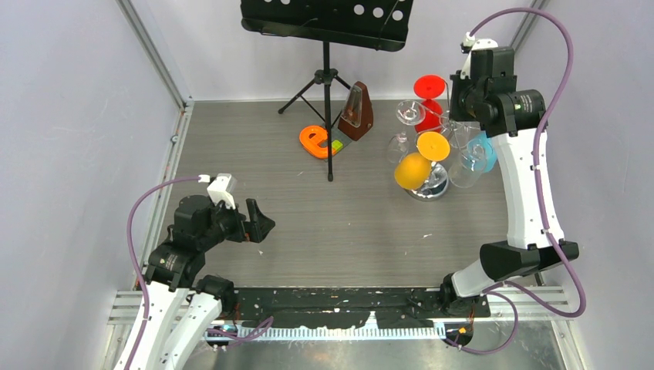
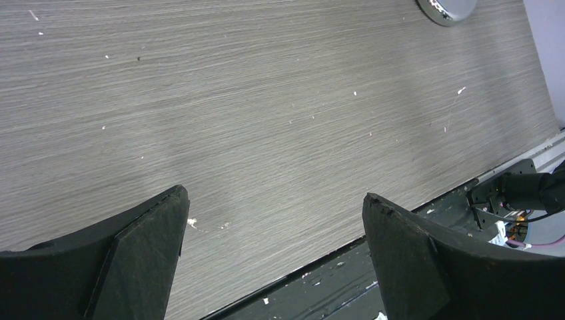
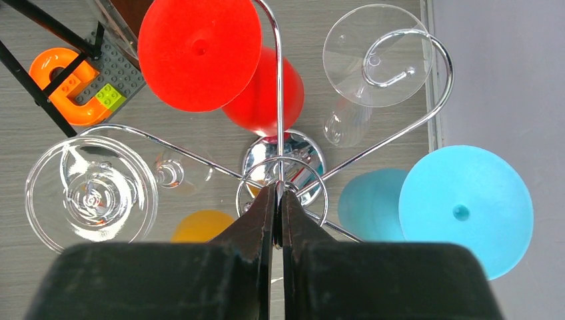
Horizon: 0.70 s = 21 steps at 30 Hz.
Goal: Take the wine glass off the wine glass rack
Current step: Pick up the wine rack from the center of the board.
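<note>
Six upturned glasses hang by their feet from the curled arms of the wine glass rack [image 1: 429, 190], which stands at about 2 o'clock on the tabletop [image 1: 347, 231] in the top view. Seen from the right wrist, looking straight down its post, a red wine glass [image 3: 200, 50] hangs at 11 o'clock, a clear wine glass [image 3: 376, 57] at 1 o'clock, a blue wine glass [image 3: 466, 207] at 4 o'clock, an orange wine glass [image 3: 203, 227] at 7 o'clock and a second clear glass [image 3: 90, 193] at 9 o'clock. The right fingers [image 3: 256, 227] are pressed together with only a slit between them, their tips meeting the chrome wire at the top of the post; whether they pinch that wire cannot be told. The left fingers [image 2: 143, 247] are spread wide with nothing between them, some way above bare tabletop at about 8 o'clock, well apart from the rack. A black music stand [image 1: 328, 19] rises at 12 o'clock, an orange letter block [image 1: 312, 142] near its legs.
</note>
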### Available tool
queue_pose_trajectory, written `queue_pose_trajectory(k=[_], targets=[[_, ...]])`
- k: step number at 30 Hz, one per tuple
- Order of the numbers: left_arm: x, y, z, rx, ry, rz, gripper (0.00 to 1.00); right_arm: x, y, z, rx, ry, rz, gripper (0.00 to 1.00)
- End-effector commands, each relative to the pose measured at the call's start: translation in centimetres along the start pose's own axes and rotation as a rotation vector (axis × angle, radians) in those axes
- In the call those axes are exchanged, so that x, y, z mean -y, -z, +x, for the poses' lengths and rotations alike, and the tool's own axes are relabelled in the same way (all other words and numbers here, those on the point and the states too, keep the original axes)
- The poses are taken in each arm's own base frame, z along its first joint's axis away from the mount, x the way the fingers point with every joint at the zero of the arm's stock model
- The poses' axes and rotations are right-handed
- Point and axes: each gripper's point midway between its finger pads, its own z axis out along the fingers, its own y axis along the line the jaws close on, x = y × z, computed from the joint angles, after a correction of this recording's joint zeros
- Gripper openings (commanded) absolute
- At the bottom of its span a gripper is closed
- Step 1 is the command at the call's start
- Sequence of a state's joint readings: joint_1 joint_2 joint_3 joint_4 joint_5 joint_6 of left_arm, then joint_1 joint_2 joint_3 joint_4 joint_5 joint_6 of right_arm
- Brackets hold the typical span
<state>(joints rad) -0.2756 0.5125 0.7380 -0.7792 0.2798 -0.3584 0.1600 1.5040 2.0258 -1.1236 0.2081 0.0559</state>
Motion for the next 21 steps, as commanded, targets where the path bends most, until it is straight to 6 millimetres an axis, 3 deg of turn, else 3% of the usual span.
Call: queue_pose_trajectory(k=[1, 13, 21], targets=[[0.0, 0.0, -0.5, 0.021, -0.024, -0.002, 0.99, 0.6, 6.1, -10.7, 0.423, -0.101, -0.016, 0.06], [-0.1, -0.1, -0.5, 0.018, -0.023, -0.005, 0.99, -0.7, 7.4, -11.3, 0.438, -0.094, -0.063, 0.06], [-0.1, -0.1, -0.5, 0.021, -0.024, -0.006, 0.99, -3.5, 9.1, -11.3, 0.446, -0.058, -0.127, 0.06]])
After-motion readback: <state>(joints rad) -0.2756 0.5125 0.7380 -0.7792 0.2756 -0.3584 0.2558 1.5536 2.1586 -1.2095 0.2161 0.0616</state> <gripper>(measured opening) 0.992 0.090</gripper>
